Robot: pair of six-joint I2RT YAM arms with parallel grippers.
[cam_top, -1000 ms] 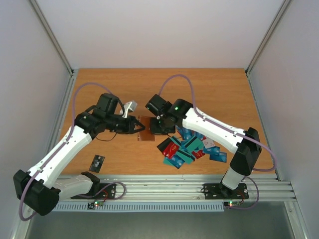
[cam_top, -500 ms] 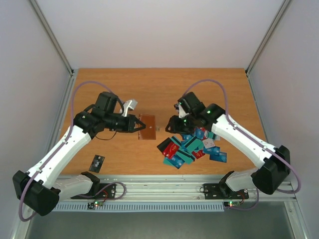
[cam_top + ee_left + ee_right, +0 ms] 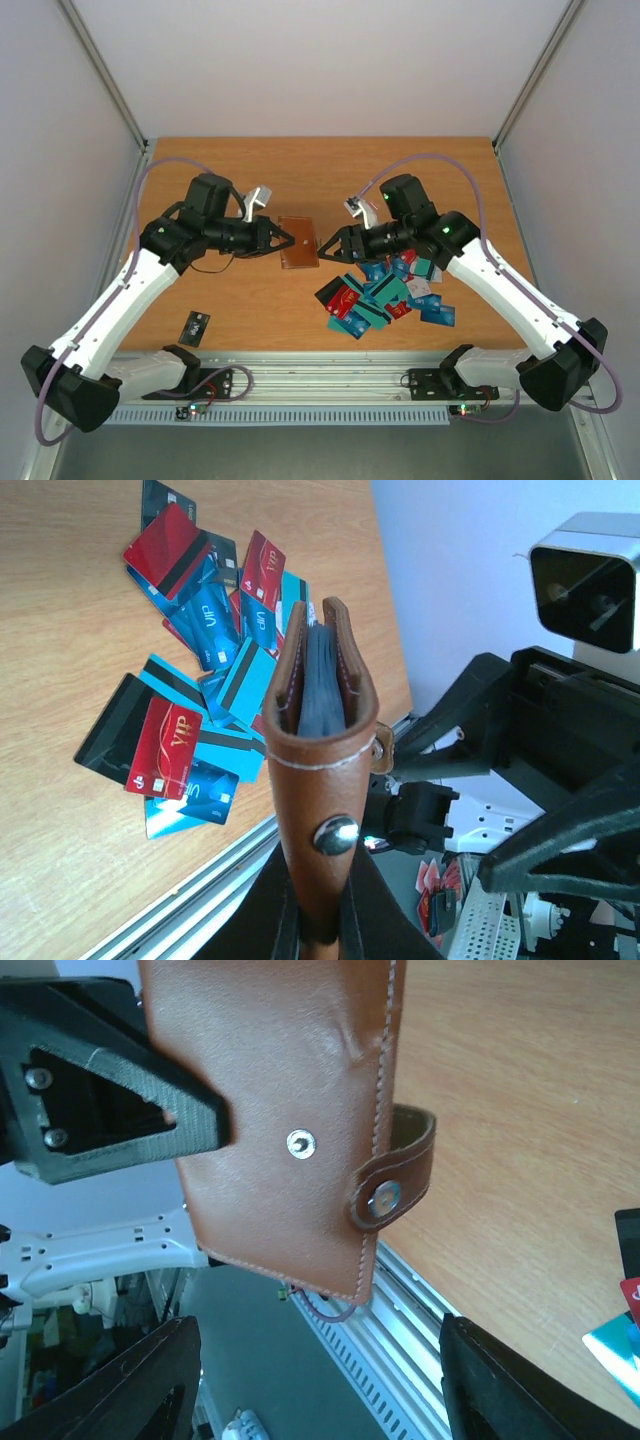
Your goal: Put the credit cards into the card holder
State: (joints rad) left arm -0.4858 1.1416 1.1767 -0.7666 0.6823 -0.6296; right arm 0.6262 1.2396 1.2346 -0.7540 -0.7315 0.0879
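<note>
The left gripper (image 3: 282,243) is clamped on the card holder (image 3: 298,243), which it holds over the middle of the table (image 3: 250,170). The right gripper (image 3: 328,250) is just beside the holder's right edge, jaws spread wide. The credit cards (image 3: 385,295) lie heaped toward the near edge, right of centre. Only the left wrist view shows the holder edge-on, gaping, with dark blue layers between its flaps. The right wrist view shows its flat face, snap stud (image 3: 299,1142) and strap (image 3: 395,1185).

The left gripper (image 3: 318,928) is pinching the brown card holder (image 3: 312,770) edge-on, while credit cards (image 3: 215,665) are lying scattered on the wooden table (image 3: 60,610) behind.
</note>
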